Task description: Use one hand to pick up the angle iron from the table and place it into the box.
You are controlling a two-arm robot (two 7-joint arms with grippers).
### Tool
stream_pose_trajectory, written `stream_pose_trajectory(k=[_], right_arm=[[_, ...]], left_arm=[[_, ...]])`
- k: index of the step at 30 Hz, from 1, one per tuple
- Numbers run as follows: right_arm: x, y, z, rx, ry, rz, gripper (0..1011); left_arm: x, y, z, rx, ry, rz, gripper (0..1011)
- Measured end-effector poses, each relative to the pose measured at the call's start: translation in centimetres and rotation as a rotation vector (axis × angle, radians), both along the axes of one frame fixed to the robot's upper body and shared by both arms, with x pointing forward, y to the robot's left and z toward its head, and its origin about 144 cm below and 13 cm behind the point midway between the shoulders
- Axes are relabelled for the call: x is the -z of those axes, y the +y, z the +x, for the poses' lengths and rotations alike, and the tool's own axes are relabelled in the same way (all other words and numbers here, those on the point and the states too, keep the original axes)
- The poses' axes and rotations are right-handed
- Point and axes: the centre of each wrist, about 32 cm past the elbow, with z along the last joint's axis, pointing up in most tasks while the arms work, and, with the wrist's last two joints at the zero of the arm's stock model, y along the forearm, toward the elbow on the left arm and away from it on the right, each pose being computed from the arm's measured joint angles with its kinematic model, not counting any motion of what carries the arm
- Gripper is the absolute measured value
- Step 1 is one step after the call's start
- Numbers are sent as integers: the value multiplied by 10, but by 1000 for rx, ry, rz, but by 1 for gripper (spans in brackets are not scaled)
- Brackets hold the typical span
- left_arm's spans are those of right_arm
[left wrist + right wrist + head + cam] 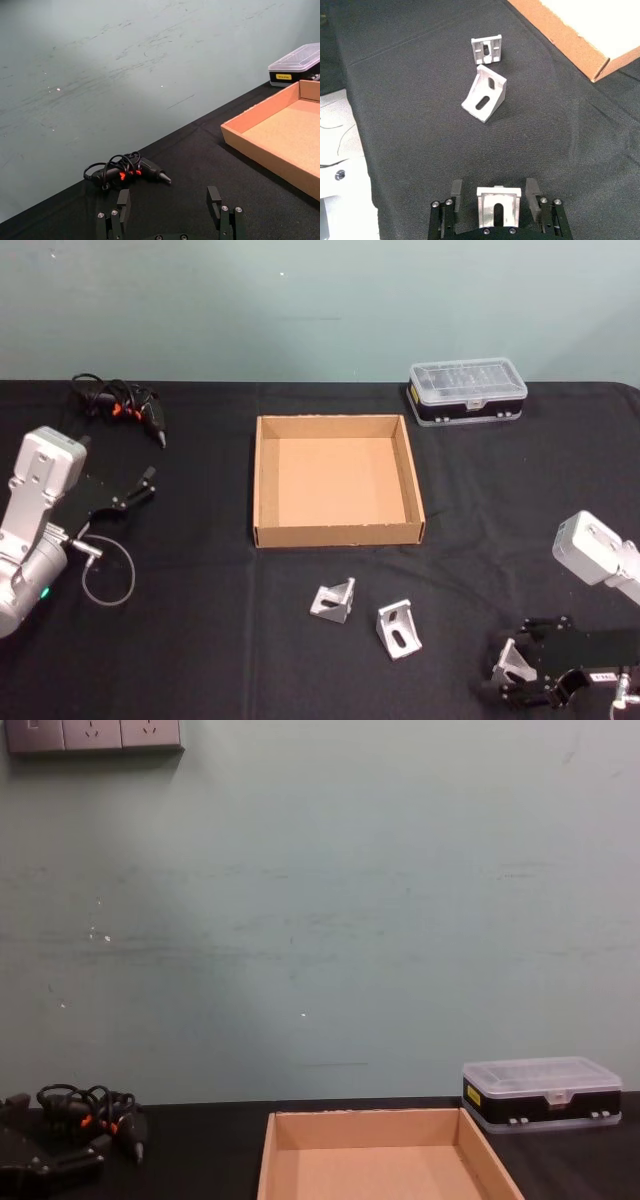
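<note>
Our right gripper [494, 188], at five o'clock from the box [265, 480], has its jaws apart around an angle iron [496, 207]. Our left gripper [168, 192], at nine o'clock, has its jaws apart too.

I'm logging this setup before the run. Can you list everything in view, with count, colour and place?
table: one, black, under everything
box: one, tan cardboard, mid-table
angle irons: three, silver; two on the table in front of the box, one between the fingers of the right gripper
organiser case: one, black with clear lid, behind the box, to the right
corded tool: one, black with orange bits, far left
wall sockets: grey row, on the wall
left gripper: black, open, left side
right gripper: black, open, near right corner
</note>
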Motion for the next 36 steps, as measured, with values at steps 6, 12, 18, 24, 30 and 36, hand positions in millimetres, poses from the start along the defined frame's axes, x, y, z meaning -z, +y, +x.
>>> stream_pose_trajectory(k=[6, 12, 18, 24, 30, 36], right_arm=[[1, 0, 0, 4, -4, 1, 654], [1, -1, -1, 5, -9, 4, 460], [-1, 0, -3, 12, -25, 5, 450], [-11, 2, -6, 31, -78, 17, 450], [-28, 12, -8, 67, -183, 29, 450], [-42, 32, 0, 102, -293, 51, 450]], left_arm=[[0, 0, 0, 0, 0, 0, 1000], [0, 0, 0, 0, 0, 0, 1000], [0, 0, 0, 0, 0, 0, 1000], [0, 0, 0, 0, 0, 0, 1000], [0, 0, 0, 0, 0, 0, 1000], [0, 0, 0, 0, 0, 0, 1000]])
